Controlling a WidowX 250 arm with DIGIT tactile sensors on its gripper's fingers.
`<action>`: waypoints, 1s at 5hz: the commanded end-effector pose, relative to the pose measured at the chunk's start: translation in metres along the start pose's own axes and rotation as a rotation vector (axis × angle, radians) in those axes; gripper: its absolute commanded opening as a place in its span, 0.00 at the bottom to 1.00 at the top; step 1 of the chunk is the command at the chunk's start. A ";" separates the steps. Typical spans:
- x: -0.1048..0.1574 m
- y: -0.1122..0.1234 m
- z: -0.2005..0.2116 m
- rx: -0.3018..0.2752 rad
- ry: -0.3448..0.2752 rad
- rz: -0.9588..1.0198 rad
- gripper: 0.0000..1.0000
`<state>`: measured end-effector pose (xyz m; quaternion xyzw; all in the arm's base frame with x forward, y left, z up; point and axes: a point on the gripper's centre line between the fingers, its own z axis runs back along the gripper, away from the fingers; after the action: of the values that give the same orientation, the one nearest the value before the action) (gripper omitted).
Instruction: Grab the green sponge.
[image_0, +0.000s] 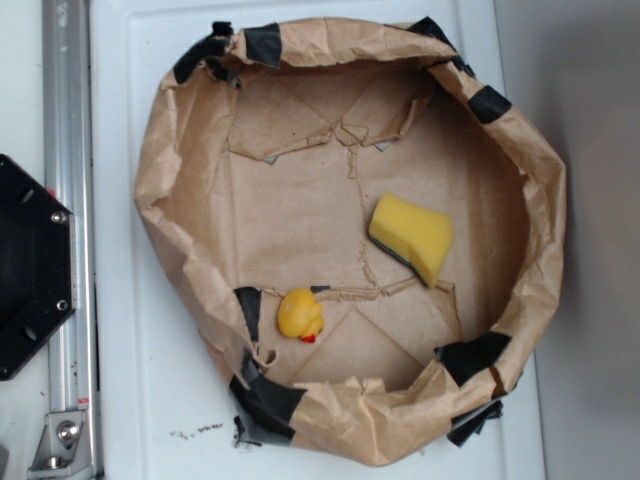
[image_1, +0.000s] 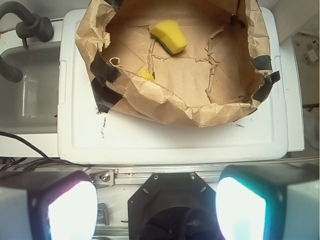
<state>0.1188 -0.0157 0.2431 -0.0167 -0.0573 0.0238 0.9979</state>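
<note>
The green sponge is a yellow foam block with a thin dark layer along its lower edge. It lies on the floor of a brown paper basin, right of centre. In the wrist view the green sponge shows near the top, deep inside the paper basin. My gripper hangs far back over the black robot base, well short of the basin. It is open, with nothing between its two wide-set fingers. No part of the gripper shows in the exterior view.
A small yellow rubber duck sits at the basin's near-left floor, partly hidden by the paper wall in the wrist view. The basin stands on a white lid. A metal rail and black base plate lie left.
</note>
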 end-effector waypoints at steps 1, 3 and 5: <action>0.000 0.000 0.000 0.000 0.000 0.000 1.00; 0.076 0.013 -0.058 0.025 -0.143 -0.142 1.00; 0.140 0.033 -0.135 0.019 -0.168 -0.160 1.00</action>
<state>0.2619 0.0139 0.1046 -0.0065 -0.1040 -0.0621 0.9926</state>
